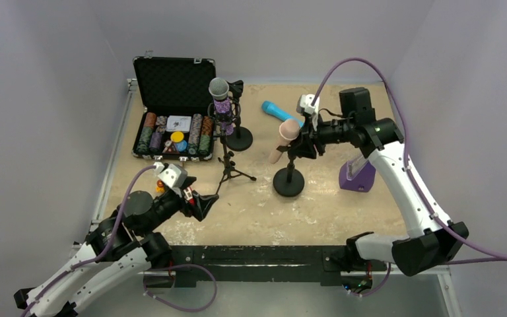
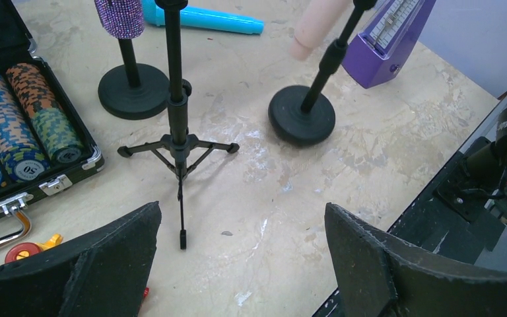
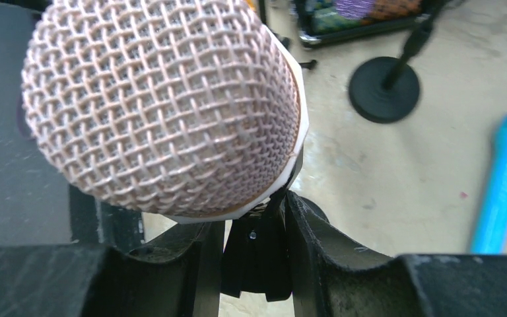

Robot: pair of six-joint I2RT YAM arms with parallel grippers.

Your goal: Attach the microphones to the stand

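A: We are noting the left gripper hovering over the near left of the beige marbled tabletop. Its fingers are spread wide, with nothing between them.

B: Agreed. We are logging the right gripper at the middle stand. Its fingers are pinching the black clip just under the mesh head of the pale pink microphone.

A: We are seeing that microphone sitting tilted on the black round-base stand, head uppermost, right beside the gripper.

B: We are marking the bright blue microphone lying flat on the table, farther back, apart from every stand.

A: The glittery purple microphone with its silver mesh head is standing upright at far left, by the black tripod stand and a second round-base stand. We are not managing to tell which one is holding it.

B: We are also listing the open black case of poker chips at far left and the purple metronome on the right.
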